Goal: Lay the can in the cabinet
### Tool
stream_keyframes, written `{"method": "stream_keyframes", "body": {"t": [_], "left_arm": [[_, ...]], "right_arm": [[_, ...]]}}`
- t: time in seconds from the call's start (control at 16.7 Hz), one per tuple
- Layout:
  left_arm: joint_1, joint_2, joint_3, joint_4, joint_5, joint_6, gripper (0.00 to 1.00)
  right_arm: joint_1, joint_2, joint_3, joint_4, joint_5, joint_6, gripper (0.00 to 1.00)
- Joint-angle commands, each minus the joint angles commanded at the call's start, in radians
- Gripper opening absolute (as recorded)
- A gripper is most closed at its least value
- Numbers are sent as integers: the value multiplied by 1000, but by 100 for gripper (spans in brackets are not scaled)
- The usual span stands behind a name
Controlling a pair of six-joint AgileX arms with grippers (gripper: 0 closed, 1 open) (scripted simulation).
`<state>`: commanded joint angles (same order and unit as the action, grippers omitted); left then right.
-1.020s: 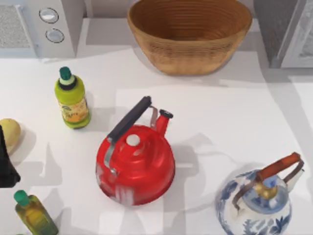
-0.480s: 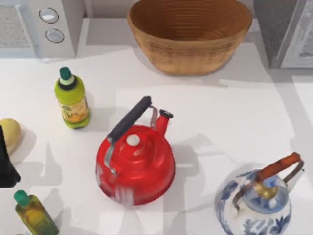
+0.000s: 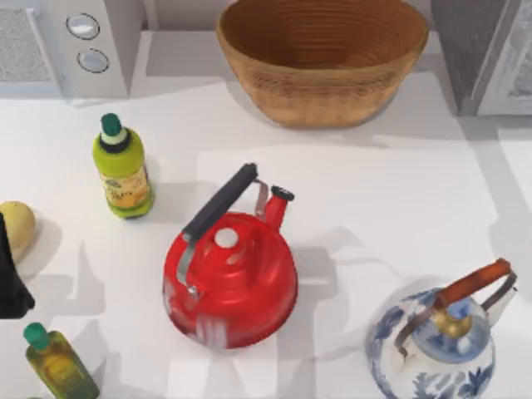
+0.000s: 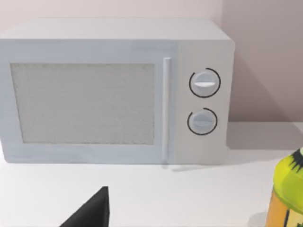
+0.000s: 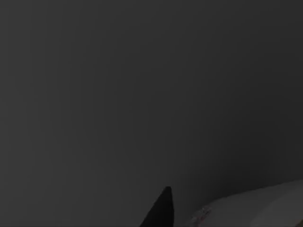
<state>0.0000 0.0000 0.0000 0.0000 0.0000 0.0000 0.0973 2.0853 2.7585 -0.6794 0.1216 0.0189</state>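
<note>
Where the can lies cannot be told. The right wrist view is dark, and whether the right gripper is released or clenched cannot be told either.

Handling, judged from the task wording alone:
- A small tin should be light and stiff.
- Its smooth round wall is likely slippery, and it is free to roll once laid on its side.
- The best hold is probably across the wall at mid-height, squarely, and set down gently so it does not trundle out.

The large light-grey cabinet with a white framed door [image 3: 497, 79] stands at the far right corner of the white desk [image 3: 374, 208]. Its door looks shut and its speckled grey panel faces the desk.

Nearest to it:
- A woven brown wicker basket [image 3: 320, 62] sits at the far middle.
- A blue-and-white patterned kettle with a brown handle [image 3: 436, 349] sits at the near right.
- A glossy red kettle with a black handle [image 3: 229, 283] holds the centre, well apart from the cabinet.

On the left side:
- A green-capped yellow-green bottle [image 3: 122, 170] stands upright.
- A second, darker bottle [image 3: 54, 362] is at the near left.
- A pale yellow rounded item [image 3: 15, 224] is at the left edge.
- A white appliance with two round knobs [image 3: 91, 46] is at the far left.

The left gripper [image 4: 92, 213] is parked at the left edge, facing that appliance. Its grip state cannot be told.

The desk surface is flat, matte and well lit. A plain pale wall stands behind it.
</note>
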Motion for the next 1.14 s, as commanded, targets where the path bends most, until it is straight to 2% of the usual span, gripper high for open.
{"method": "stream_keyframes", "body": {"t": [0.78, 1.14], "left_arm": [[0, 0, 0, 0, 0, 0, 100], [0, 0, 0, 0, 0, 0, 100]], "right_arm": [[0, 0, 0, 0, 0, 0, 98], [0, 0, 0, 0, 0, 0, 100]]}}
